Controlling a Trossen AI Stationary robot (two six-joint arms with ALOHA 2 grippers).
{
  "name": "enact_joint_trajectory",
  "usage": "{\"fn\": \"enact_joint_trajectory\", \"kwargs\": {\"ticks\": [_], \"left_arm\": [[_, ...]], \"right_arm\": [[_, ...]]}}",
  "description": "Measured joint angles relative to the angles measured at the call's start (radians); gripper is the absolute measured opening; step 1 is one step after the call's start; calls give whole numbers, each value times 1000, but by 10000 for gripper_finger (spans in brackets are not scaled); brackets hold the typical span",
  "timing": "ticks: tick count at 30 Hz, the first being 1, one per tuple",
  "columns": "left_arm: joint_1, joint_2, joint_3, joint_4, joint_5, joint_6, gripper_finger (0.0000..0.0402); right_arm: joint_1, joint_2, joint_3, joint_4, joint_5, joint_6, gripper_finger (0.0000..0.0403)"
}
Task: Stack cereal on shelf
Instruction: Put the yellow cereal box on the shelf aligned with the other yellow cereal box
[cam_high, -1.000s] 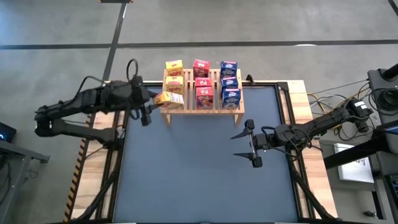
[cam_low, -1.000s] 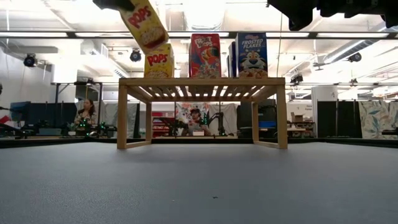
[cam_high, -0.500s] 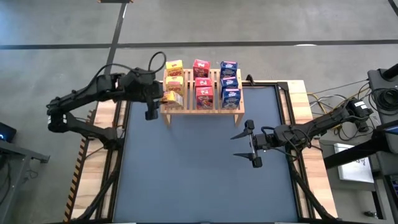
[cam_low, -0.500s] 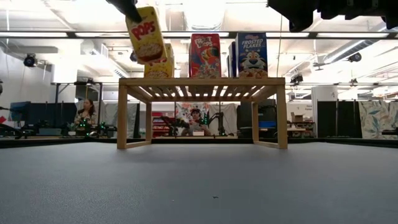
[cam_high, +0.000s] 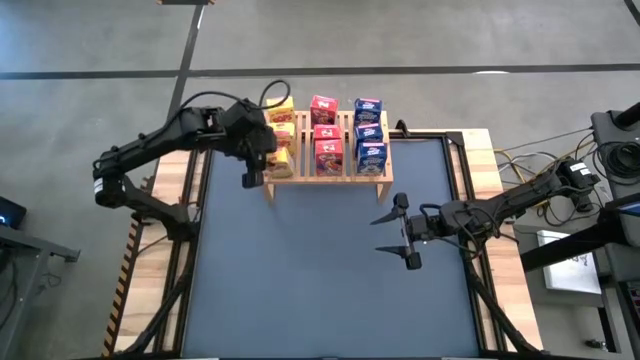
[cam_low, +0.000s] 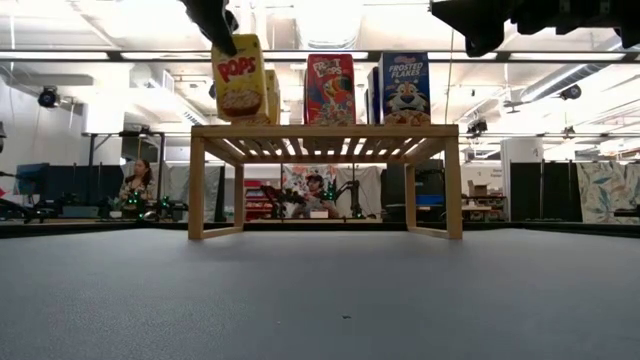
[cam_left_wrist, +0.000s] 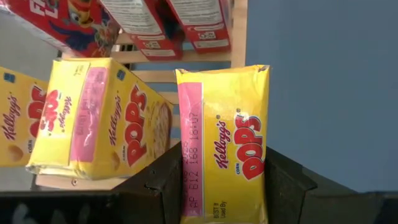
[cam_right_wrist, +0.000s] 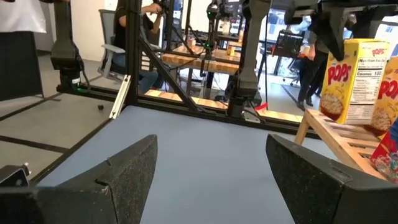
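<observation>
Across the room behind, ceiling lights, desks and a seated person (cam_low: 136, 183) show beyond the dark blue surface (cam_high: 320, 270), which is bordered in light wood and bare apart from the shelf (cam_high: 325, 172) at its far edge.

On the slatted shelf the cereal stands in three rows: blue boxes (cam_high: 369, 135) on the right, red boxes (cam_high: 325, 130) in the middle, and yellow boxes (cam_high: 281, 125) on the left. Eight boxes look already placed, so the task seems close to its end.

Over the shelf's front left corner the left gripper (cam_high: 258, 150) has its jaws clenched on the last yellow box (cam_low: 240, 78), gripping it from above. In the low view that box hangs upright with its base at or just above the slats; whether it touches cannot be told. It sits just in front of the next yellow box (cam_left_wrist: 99, 118), near it but with a gap visible in the left wrist view.

The step in hand is setting this box down. Next, I judge, it must settle flat on the slats, square with its row, before the jaws let go, since a tilted release could tip it off the front edge.

The right gripper (cam_high: 405, 240) waits over the surface's right side, jaws released and holding nothing.
</observation>
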Motion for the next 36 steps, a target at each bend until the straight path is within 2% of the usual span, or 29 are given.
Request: {"fn": "enact_joint_trajectory", "kwargs": {"ticks": [11, 29, 36], "left_arm": [[52, 10, -1, 11, 61, 5, 152], [83, 68, -1, 11, 64, 17, 202], [83, 56, 75, -72, 60, -6, 208]], "right_arm": [[0, 0, 0, -2, -3, -2, 288], [0, 0, 0, -5, -2, -5, 288], [0, 0, 0, -6, -2, -6, 288]]}}
